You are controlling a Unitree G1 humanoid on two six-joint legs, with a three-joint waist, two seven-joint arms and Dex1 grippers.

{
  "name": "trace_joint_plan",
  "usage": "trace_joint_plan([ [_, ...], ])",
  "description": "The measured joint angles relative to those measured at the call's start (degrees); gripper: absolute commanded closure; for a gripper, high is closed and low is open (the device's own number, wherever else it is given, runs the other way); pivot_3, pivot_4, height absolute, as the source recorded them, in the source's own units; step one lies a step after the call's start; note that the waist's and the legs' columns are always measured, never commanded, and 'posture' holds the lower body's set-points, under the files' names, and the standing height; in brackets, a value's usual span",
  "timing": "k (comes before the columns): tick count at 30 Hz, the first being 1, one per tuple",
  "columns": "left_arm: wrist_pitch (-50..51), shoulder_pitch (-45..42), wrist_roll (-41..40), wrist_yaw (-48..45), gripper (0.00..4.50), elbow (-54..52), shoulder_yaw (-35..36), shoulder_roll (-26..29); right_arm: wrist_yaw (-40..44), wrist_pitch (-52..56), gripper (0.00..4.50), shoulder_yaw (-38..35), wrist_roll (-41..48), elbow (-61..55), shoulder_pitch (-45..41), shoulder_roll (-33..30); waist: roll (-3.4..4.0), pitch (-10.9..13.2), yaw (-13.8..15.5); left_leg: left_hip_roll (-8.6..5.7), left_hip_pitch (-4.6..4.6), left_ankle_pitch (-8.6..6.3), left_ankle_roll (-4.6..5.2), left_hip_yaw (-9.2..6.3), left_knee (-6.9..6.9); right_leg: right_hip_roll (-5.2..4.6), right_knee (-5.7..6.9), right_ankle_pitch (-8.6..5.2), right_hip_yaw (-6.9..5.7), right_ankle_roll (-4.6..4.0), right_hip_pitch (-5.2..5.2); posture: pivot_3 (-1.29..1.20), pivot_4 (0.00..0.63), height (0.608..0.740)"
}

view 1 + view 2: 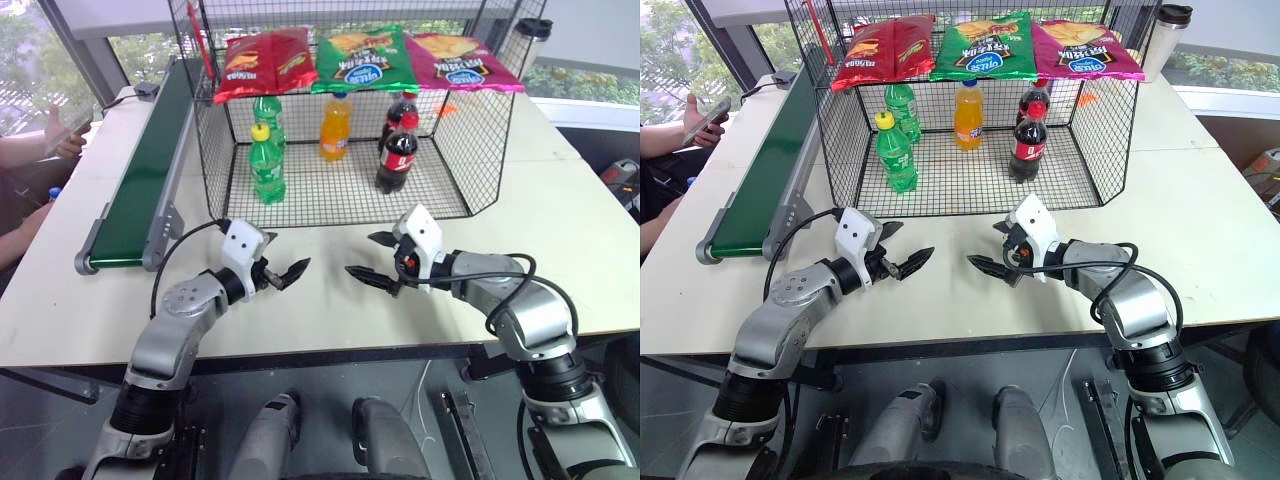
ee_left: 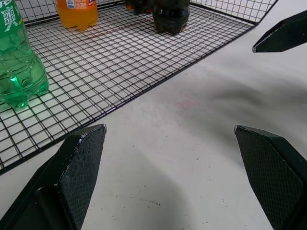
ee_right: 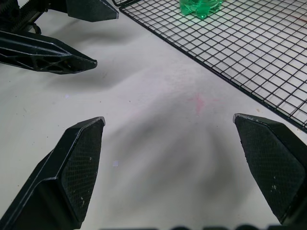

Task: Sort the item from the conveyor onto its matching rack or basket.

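Observation:
An orange soda bottle (image 1: 335,128) stands upright on the mesh floor of the black wire basket (image 1: 470,150), between the green and the dark bottles. The conveyor (image 1: 140,170) runs along the table's left side, and its green belt is bare where I can see it. My left gripper (image 1: 288,252) and right gripper (image 1: 361,254) hover over the white table just in front of the basket, tips facing each other. Both are open with nothing between their fingers. The left wrist view looks past its own fingers (image 2: 81,158) at the basket's front edge.
Two green bottles (image 1: 266,165) and two cola bottles (image 1: 397,150) also stand in the basket. Three chip bags (image 1: 362,55) lie across its top. A person's arm holding a phone (image 1: 40,140) is at the far left. A lidded cup (image 1: 530,40) stands at the back right.

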Motion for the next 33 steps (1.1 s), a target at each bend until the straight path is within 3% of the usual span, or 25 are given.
trace_joint_plan([
  [16,1.23,0.41,-0.95,0.7,0.0,-2.9,1.81,1.33,0.46,0.23,0.05,0.24,0.14,0.0,-0.17,0.0,0.0,0.0,-0.02,0.0,0.0,0.0,0.0,0.0,-0.01,0.0,0.0,-0.01,0.0,0.02,0.0,0.0,0.15,0.739],
  [33,8.25,2.22,-9.5,12.19,0.0,-8.1,27.66,5.2,3.63,-1.54,0.05,2.86,1.24,0.11,-3.75,2.4,-0.01,0.0,-0.03,0.01,-0.01,0.0,-0.01,-0.02,0.0,0.02,-0.01,-0.01,-0.01,0.02,-0.02,0.0,0.15,0.739],
])
